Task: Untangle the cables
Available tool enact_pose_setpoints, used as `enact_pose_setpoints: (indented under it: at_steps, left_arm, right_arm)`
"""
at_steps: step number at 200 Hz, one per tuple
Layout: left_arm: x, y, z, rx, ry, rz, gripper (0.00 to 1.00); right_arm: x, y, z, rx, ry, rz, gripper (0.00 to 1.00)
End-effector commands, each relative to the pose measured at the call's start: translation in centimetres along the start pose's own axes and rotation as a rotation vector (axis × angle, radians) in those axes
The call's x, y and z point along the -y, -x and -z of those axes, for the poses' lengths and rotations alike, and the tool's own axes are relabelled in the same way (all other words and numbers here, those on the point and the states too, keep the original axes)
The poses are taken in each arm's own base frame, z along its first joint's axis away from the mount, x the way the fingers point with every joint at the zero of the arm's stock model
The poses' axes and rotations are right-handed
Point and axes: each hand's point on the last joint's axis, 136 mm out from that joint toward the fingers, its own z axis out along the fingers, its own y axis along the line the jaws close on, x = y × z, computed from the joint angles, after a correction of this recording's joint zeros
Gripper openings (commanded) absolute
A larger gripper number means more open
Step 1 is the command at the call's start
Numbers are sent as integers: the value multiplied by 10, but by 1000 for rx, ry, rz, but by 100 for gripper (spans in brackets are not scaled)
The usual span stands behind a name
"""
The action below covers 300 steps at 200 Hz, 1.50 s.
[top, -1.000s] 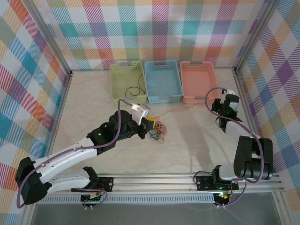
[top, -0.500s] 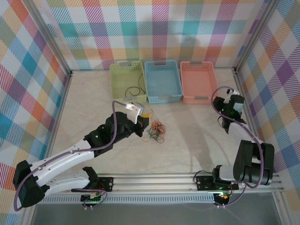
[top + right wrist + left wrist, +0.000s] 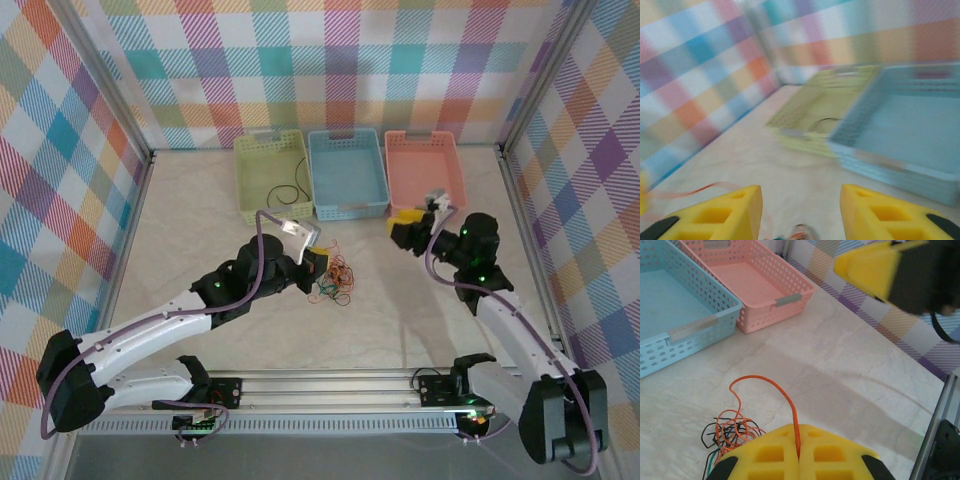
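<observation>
**Left gripper [image 3: 799, 440] pinched on one orange strand, right gripper [image 3: 801, 200] open beside it**

Left gripper's yellow pads are pressed together with a single orange cable [image 3: 771, 385] nipped in the seam between them. From the pads the strand arches up and curls back down into the knot. The rest of the cables [image 3: 337, 280], orange, green and black, lie in a small heap near the middle of the table [image 3: 200, 220], just short of the baskets along its far edge. A separate black cable [image 3: 292, 192] already lies in the green basket [image 3: 250, 185] at the left of that row.

The right gripper hangs above the table in front of the pink basket [image 3: 424, 208], toward the right edge. Its fingers stand well apart with nothing between them, pointing across at the heap.

Several things could go wrong here:

- **Tightening:** a straight pull on the held strand would likely cinch the loops instead of freeing them, because the heap has nothing pinning it down.
- **Dragging:** the knot is light, so it may simply follow the strand across the table.
- **Slipping:** the cable is very thin against broad foam pads and could slide out under tension.
- **A bad second grab:** the right wrist view is blurred, and closing into the heap could catch several strands at once.
- **Contact:** the two grippers are near each other, so a reach for the same loop risks a bump.
</observation>
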Motion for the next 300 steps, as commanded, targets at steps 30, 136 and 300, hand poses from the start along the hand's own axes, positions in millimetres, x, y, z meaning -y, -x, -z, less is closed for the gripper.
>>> enact_pose_setpoints:
  at_steps: [30,136,300]
  left_arm:
    - [-2,23,11,68,47,62,0]
    - [16,22,13,55,-55,34,0]
    - [16,19,12,50,-59,32,0]
  right_arm:
    - [-92,-61,-14,-165,397,164,46]
    - [-113,-92,-63,-94,451,537,56]
    - [-117,-90,-66,-79,472,587,21]
